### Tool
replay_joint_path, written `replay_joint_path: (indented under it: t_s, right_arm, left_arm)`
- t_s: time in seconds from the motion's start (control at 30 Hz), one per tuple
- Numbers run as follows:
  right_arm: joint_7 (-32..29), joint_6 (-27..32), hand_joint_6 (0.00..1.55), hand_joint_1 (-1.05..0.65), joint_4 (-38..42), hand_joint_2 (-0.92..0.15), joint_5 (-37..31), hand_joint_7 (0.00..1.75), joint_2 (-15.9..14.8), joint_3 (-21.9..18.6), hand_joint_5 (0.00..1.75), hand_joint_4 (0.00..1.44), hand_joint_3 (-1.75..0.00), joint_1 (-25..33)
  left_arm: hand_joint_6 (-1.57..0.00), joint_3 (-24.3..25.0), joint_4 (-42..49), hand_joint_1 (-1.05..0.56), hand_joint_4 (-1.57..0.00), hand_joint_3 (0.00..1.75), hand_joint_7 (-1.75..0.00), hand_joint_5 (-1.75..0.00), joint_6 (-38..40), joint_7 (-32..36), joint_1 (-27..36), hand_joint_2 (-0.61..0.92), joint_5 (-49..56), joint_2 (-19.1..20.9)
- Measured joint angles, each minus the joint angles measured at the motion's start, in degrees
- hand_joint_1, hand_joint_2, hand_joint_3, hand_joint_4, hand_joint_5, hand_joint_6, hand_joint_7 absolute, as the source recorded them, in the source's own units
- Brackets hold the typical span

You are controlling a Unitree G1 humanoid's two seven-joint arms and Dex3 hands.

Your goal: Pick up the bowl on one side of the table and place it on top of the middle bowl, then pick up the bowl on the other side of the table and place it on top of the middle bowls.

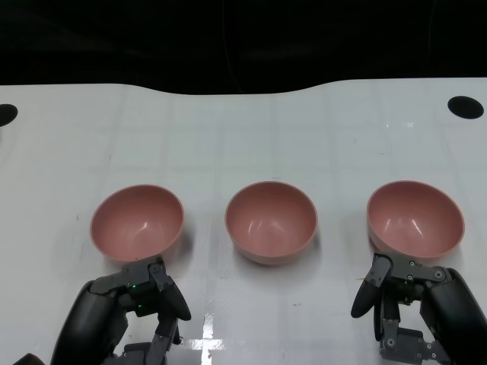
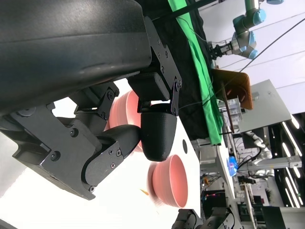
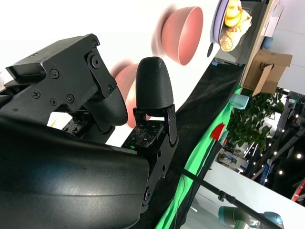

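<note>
Nearest the camera, the left hand (image 1: 141,304) sits low at the near edge of the white table (image 1: 243,129), just short of the left bowl (image 1: 138,222). Its fingers are nearly closed and hold nothing; in the head view they stop at the bowl's near rim, and I cannot tell whether a fingertip touches it. The right hand (image 1: 411,300) mirrors it on the other side, fingers closed and empty, just below the right bowl (image 1: 415,219).

A little farther back, the three pink bowls stand in a row, upright and apart from one another. The middle bowl (image 1: 271,222) is alone, with nothing stacked in it. The left wrist view shows its own fingers (image 2: 157,133) in front of a nearby bowl, with another bowl (image 2: 170,186) farther along the table.

Beyond the bowls lies bare tabletop up to the dark far edge.

Judging from this, neither stacking step is done. Both side bowls are still to be picked up and set into the middle one, and the hands look poised to start.
</note>
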Motion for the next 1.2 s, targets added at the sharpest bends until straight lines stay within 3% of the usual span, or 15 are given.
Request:
replay_joint_path:
  t_s: [1.0, 1.2]
  right_arm:
    - [-0.3, -0.1, 0.85, 0.0, 0.0, -0.23, 0.3, 1.4, 0.1, 0.0, 1.74, 0.93, -1.64, -0.1]
    - [-0.3, 0.0, 0.84, 0.01, -0.3, -0.27, 0.5, 1.39, 0.1, 0.0, 1.71, 0.92, -1.6, 0.0]
  left_arm:
    - [-0.81, 0.0, 0.0, -0.18, -0.83, 1.33, -1.47, -1.7, -0.1, 0.0, -0.2, 0.37, 0.3, 0.1]
    - [-0.81, 0.0, 0.0, -0.19, -0.83, 1.34, -1.48, -1.7, -0.5, 0.0, -0.2, 0.37, 0.5, 0.1]
